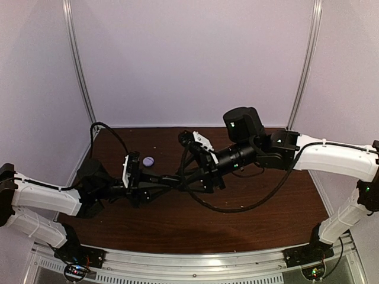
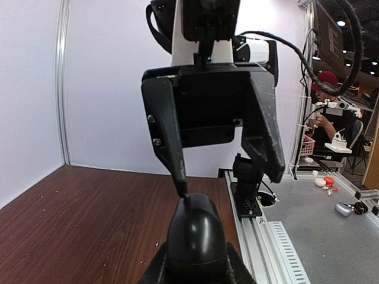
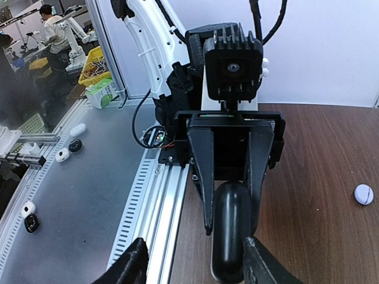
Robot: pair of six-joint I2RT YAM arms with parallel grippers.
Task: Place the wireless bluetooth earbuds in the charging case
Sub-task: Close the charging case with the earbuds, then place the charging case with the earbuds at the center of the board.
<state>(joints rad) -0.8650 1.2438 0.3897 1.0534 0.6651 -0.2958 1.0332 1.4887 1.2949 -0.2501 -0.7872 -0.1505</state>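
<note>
left gripper (image 2: 195,269): clamping tight on a black case (image 2: 195,234), holding it above the table (image 1: 177,225).
right gripper (image 3: 195,260): jaws standing apart, facing the case, one fingertip (image 2: 183,192) sitting right at its top end.
edges: both grippers meeting mid-table, bare wood lying around them; a rail (image 1: 195,260) running along the near edge.
hard to make out: earbuds showing too small to tell; a pale round thing (image 1: 148,160) lying beyond the left arm.

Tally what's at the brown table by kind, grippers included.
grippers: 2, the left gripper and the right gripper
black oval case: 1, clamped in the left gripper
pale round case: 1, loose on the table
total: 4
</note>
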